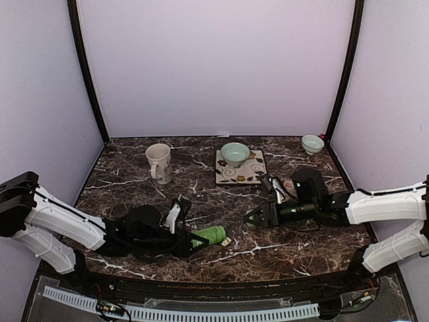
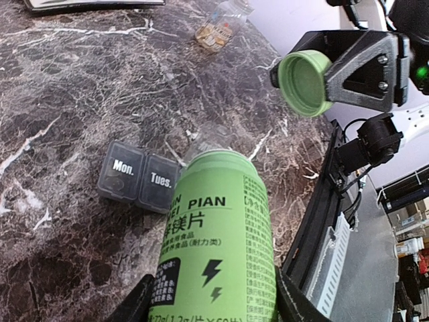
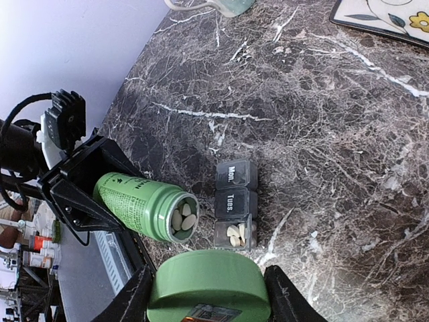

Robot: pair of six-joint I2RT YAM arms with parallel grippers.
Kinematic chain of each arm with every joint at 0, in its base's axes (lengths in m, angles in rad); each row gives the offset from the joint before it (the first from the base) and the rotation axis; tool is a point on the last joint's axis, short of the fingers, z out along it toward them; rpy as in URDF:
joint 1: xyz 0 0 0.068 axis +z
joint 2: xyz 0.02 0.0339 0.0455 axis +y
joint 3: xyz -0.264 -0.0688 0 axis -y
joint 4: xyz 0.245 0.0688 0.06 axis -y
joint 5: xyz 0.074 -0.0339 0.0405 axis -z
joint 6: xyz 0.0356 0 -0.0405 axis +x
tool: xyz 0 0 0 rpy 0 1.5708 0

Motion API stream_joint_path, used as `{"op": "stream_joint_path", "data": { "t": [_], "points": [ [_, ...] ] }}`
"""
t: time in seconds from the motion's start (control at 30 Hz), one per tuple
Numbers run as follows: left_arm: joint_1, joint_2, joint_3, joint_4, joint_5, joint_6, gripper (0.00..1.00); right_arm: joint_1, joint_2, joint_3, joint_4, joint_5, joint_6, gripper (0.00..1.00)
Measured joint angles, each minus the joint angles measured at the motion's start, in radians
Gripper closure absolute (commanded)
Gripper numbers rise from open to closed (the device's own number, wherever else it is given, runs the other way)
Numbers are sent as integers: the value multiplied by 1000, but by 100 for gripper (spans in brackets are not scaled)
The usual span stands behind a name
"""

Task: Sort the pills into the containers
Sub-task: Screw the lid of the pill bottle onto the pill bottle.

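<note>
Cap [image 3: 208,282] in right claw [image 3: 208,298] | bottle [image 2: 221,228] in left claw [image 2: 216,305] | both half-spread

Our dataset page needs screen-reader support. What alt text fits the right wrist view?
An open green bottle, tipped sideways in the left pincer, has its mouth beside a dark three-compartment pill organiser on the marble table; pale pills show in the bottle's mouth and the organiser's end compartment. Up close, the right pincer holds the green cap.

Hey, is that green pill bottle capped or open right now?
Open. The green bottle shows a bare mouth with pale pills inside; its cap is held apart in the right tool.
</note>
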Motion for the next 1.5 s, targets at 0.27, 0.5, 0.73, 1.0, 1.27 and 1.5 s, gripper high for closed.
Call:
{"op": "stream_joint_path", "data": {
  "t": [0.27,0.5,0.73,1.0,1.27,1.5],
  "points": [
    [0,-50,-42,71,20,-32,100,2,-8,0,-3,-6,0,63],
    [0,-94,-54,126,46,-64,100,9,-84,39,-54,-30,-5,63],
    [13,-121,-41,175,89,-89,100,17,-166,127,-139,-50,-41,63],
    [51,-121,25,232,170,-128,100,20,-206,214,-244,-89,-74,63],
    [89,-121,101,270,256,-166,100,23,-209,266,-298,-133,-91,63],
    [109,-108,120,298,327,-197,100,25,-196,319,-319,-164,-102,63]
  ]
}}
